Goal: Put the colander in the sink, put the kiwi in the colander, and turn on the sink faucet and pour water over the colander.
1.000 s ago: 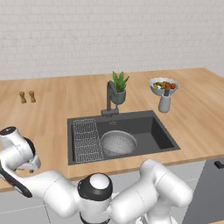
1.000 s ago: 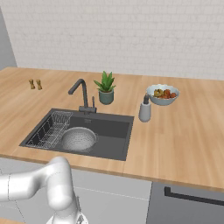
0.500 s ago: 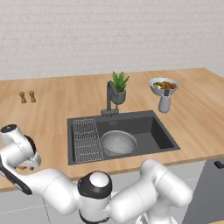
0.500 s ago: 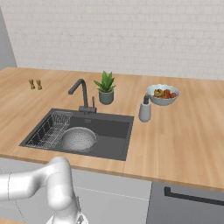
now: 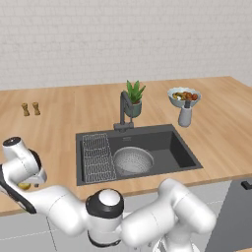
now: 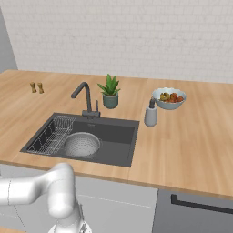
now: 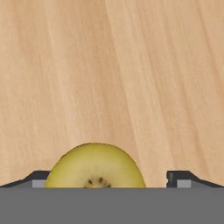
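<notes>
i see the tool (image 7: pixel 111 181) spread wide, its fingertips (image 7: pixel 179 178) either side of the kiwi (image 7: pixel 95 166) on the bench (image 7: pixel 131 65); the colander (image 5: pixel 132 160) sits in the sink (image 5: pixel 179 147), well away.

Counter: wooden countertop (image 6: pixel 191 136) running along a white brick wall.
Set into it: dark sink (image 6: pixel 116 136), with the faucet (image 6: pixel 84 98) at its back edge.
Far left, near the wall: two small brown shakers (image 5: pixel 30 109), side by side.
Behind the sink: potted green plant (image 6: pixel 110 91), just beside the faucet.
Right of the sink: white bowl of fruit (image 6: pixel 169 98), and a grey dispenser bottle (image 6: pixel 150 114) in front of it.
Front left: kiwi (image 7: pixel 95 166) lying on bare wood.
</notes>
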{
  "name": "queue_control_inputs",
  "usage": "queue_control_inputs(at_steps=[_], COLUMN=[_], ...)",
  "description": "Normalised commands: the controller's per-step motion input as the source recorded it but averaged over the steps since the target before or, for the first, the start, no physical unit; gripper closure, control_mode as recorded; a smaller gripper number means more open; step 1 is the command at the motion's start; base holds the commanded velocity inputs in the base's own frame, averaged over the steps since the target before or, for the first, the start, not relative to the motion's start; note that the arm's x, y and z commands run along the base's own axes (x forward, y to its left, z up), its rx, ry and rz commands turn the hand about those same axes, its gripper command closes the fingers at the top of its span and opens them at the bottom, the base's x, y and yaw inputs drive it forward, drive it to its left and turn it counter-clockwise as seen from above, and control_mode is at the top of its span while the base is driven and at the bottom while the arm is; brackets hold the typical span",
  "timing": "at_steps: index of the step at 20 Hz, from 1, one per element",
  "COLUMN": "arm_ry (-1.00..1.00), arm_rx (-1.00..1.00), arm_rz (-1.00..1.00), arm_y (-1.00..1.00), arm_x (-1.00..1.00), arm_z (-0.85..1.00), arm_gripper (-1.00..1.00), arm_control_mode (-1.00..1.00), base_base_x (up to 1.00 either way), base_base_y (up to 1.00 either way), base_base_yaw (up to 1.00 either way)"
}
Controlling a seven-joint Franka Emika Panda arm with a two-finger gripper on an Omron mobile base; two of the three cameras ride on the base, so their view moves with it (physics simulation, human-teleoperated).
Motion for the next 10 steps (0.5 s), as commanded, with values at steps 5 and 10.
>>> queue_control_inputs(at_steps=[5,10], arm_ry=[0.0,0.02], arm_rx=[0.0,0.02], arm_rz=[0.04,0.02], arm_y=[0.14,0.17], arm_x=[0.06,0.0], arm_z=[-0.09,-0.1], arm_gripper=[-1.0,-1.0], arm_control_mode=[-1.0,-1.0], base_base_x=[0.0,0.0], base_base_y=[0.0,0.0], base_base_yaw=[0.0,0.0])
